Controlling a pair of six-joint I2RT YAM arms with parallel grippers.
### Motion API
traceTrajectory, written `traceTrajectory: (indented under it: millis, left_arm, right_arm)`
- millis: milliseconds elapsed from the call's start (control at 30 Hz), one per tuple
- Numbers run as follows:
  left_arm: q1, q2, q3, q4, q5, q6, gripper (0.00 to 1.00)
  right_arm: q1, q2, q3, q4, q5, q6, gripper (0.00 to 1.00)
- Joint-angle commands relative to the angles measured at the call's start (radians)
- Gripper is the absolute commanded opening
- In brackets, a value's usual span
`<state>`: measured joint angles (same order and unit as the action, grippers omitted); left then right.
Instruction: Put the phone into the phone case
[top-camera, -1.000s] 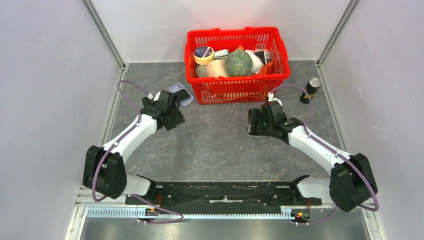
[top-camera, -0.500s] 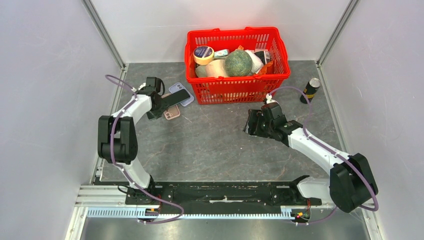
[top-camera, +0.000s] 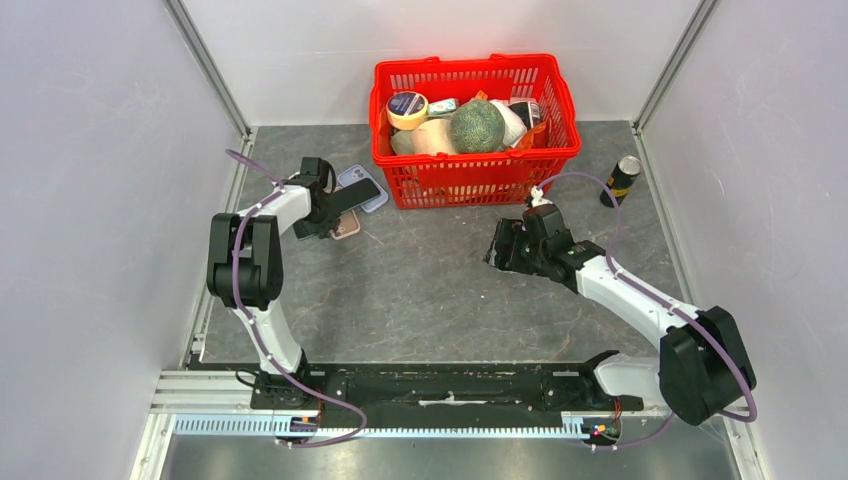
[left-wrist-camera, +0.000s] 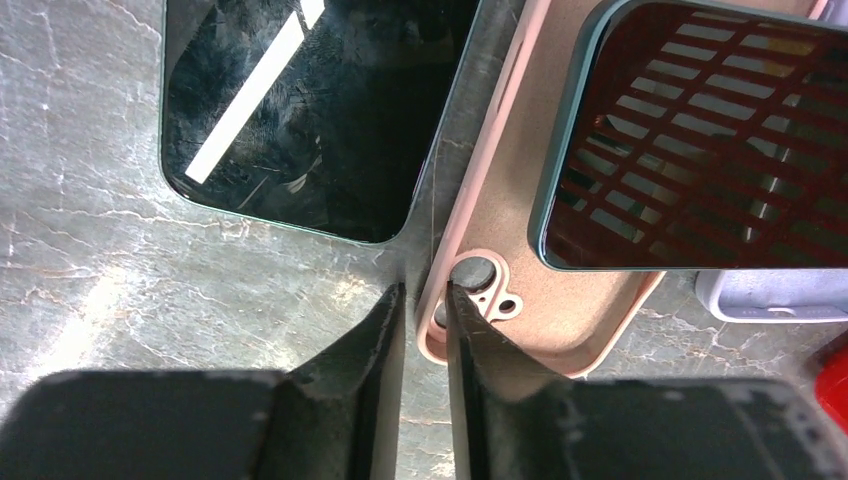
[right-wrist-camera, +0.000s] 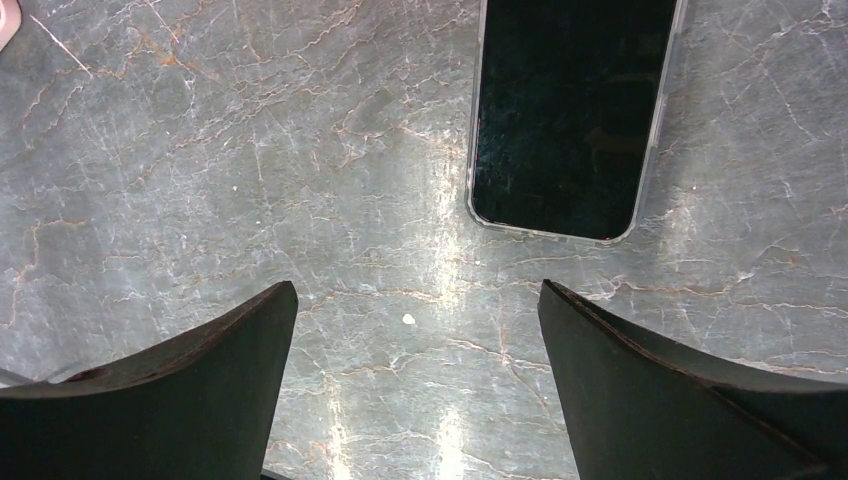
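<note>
The grey counter (top-camera: 430, 300) carries a red basket (top-camera: 470, 182) full of goods at the middle of its far edge. In front of the basket the right claw (right-wrist-camera: 417, 292) hangs released, fingers wide apart, just short of a covered phone (right-wrist-camera: 575, 110) lying screen up. Near the far-left corner the left claw (left-wrist-camera: 422, 295) is clenched on the rim of a pink case (left-wrist-camera: 520, 200) at its camera-hole corner, with a dark phone (left-wrist-camera: 310, 110) flat on the counter just beside the case and a second phone (left-wrist-camera: 700, 140) resting across it, while a small can (top-camera: 622, 180) stands near the far-right corner.
</note>
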<state>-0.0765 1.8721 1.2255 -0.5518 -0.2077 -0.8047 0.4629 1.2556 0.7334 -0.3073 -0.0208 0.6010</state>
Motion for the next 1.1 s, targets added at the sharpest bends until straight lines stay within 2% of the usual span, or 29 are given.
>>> traceTrajectory:
  millis: [0,133,267,633,800,1067]
  left_arm:
    - [-0.01,-0.015,-0.022,0.005,-0.006,0.003,0.24]
    - [-0.025,-0.053,-0.072,0.014,0.005,-0.004,0.11]
    - [-0.052,-0.117,-0.128,0.021,0.017,-0.002,0.02]
    - [-0.16,-0.334,-0.327,0.025,0.091,0.006,0.02]
    - [-0.293,-0.408,-0.428,0.049,0.094,-0.048,0.02]
    - [-0.61,-0.458,-0.477,0.087,0.056,-0.208,0.02]
  right_arm:
    - [0.005,0.006,0.003,0.026,-0.016,0.002,0.97]
    - [0.005,0.014,0.006,0.026,-0.022,0.0,0.97]
    - [0.005,0.019,0.006,0.026,-0.022,-0.002,0.97]
    - [0.005,0.041,0.012,0.025,-0.022,-0.007,0.97]
    - [0.004,0.045,0.013,0.025,-0.018,-0.008,0.97]
    - [0.005,0.062,0.016,0.025,-0.009,-0.009,0.97]
